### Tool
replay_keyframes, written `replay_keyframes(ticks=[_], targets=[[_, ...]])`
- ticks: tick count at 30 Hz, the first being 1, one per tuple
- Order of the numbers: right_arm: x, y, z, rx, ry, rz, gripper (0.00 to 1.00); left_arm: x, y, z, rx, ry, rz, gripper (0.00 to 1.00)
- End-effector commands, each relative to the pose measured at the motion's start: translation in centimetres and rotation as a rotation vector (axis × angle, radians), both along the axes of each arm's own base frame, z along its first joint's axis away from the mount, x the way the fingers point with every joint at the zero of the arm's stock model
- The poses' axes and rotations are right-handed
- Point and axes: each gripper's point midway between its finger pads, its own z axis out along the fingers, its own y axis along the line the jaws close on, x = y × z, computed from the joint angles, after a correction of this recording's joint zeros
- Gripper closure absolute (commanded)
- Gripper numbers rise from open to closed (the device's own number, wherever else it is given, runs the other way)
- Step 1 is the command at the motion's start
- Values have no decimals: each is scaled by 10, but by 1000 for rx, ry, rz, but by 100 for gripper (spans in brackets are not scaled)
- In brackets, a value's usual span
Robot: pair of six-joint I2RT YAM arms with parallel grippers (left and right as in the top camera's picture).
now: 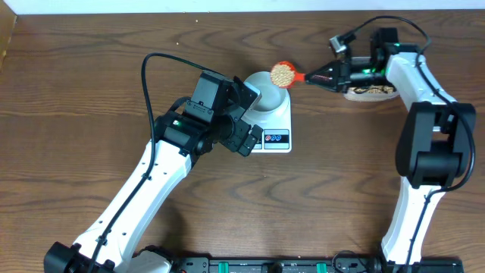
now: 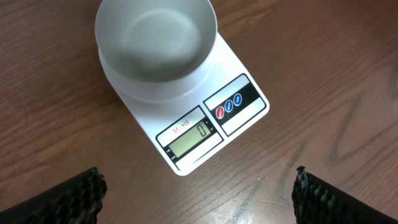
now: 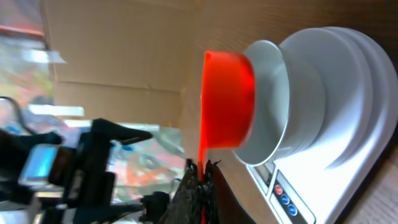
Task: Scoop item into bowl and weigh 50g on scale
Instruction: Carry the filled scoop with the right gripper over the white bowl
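Observation:
A white scale (image 1: 276,121) stands mid-table with the pale bowl (image 1: 267,85) on it. In the left wrist view the bowl (image 2: 155,46) is empty and the scale (image 2: 239,68) display reads 0. My right gripper (image 1: 327,76) is shut on the handle of an orange scoop (image 1: 285,73) filled with tan beans (image 1: 283,73), held at the bowl's far right rim. In the right wrist view the scoop (image 3: 229,99) sits against the bowl (image 3: 273,99), gripper (image 3: 201,180) below. My left gripper (image 2: 198,193) is open and empty, hovering above the scale's left side.
A clear tub with more beans (image 1: 371,92) sits at the back right, under the right arm. The left arm (image 1: 189,129) partly covers the scale's left side. The table (image 1: 318,205) is dark wood.

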Motion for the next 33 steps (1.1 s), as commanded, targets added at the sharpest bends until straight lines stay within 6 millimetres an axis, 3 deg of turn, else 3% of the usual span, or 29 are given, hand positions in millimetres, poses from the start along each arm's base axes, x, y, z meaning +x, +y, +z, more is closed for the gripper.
replay_keyframes(ticks=[1, 9, 26, 33], targets=[[-1, 15, -12, -51, 36, 16, 99, 0, 1, -3, 8, 5, -12, 2], [1, 39, -28, -198, 8, 33, 99, 0, 1, -3, 8, 5, -12, 2], [-2, 57, 7, -415, -189, 21, 99, 0, 1, -3, 8, 5, -12, 2], [-3, 60, 13, -517, -248, 4, 99, 0, 1, -3, 8, 5, -12, 2]])
